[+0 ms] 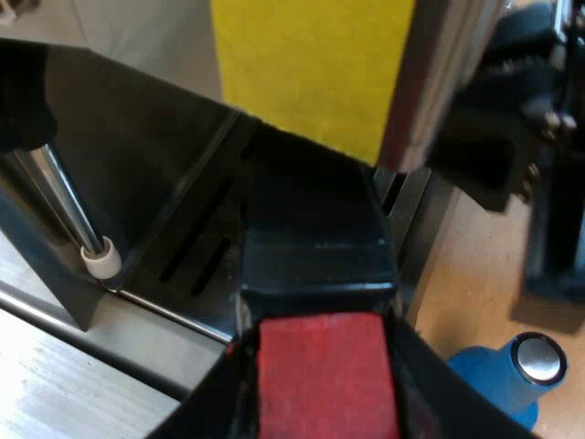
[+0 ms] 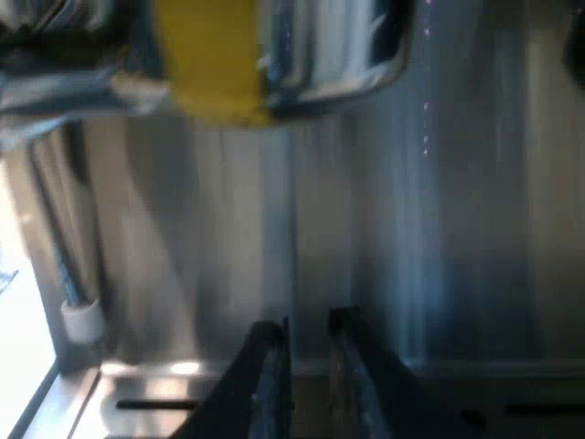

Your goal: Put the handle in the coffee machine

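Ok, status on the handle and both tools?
Left tool shut on handle at red end. Handle pointing into machine, over drip tray. Right tool open, empty, facing machine. Blue tamper aside.

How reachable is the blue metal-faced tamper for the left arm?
Probably not: left pincer is shut on the dark holder handle's red end at the steel espresso machine; the blue tamper sits apart, nothing covering it.

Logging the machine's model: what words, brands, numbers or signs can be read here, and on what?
None can be read. The yellow panel on the espresso machine shows blank; the handle's red end and the blue tamper bear no visible marks.
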Action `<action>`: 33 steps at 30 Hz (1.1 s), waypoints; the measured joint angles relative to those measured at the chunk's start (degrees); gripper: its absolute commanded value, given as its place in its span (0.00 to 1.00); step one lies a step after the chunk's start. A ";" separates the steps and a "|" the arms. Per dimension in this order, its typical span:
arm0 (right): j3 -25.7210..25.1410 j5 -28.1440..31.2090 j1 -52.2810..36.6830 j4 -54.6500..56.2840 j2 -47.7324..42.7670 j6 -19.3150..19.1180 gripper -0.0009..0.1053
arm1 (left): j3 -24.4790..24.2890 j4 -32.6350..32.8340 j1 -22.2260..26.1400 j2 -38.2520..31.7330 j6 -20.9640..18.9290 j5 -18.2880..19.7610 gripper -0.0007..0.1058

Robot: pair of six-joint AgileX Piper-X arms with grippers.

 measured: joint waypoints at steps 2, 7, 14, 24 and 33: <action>0.00 -0.78 -0.75 -0.54 0.01 -0.17 0.12 | 0.00 0.00 0.00 0.00 0.00 0.00 0.01; 0.00 -3.85 -1.23 -0.65 0.11 -0.17 0.12 | 0.00 0.00 0.00 0.00 0.00 0.00 0.01; 0.00 -6.39 -2.38 -2.47 0.08 -0.17 0.37 | 0.00 0.00 0.00 0.00 0.00 0.00 0.01; -0.37 -6.57 -4.29 -3.74 0.08 -0.17 0.27 | 0.00 0.00 0.00 0.00 0.00 0.00 0.01; -1.91 -7.11 -5.06 -4.17 0.08 -2.20 0.27 | 0.00 0.00 0.00 0.00 0.00 0.00 0.01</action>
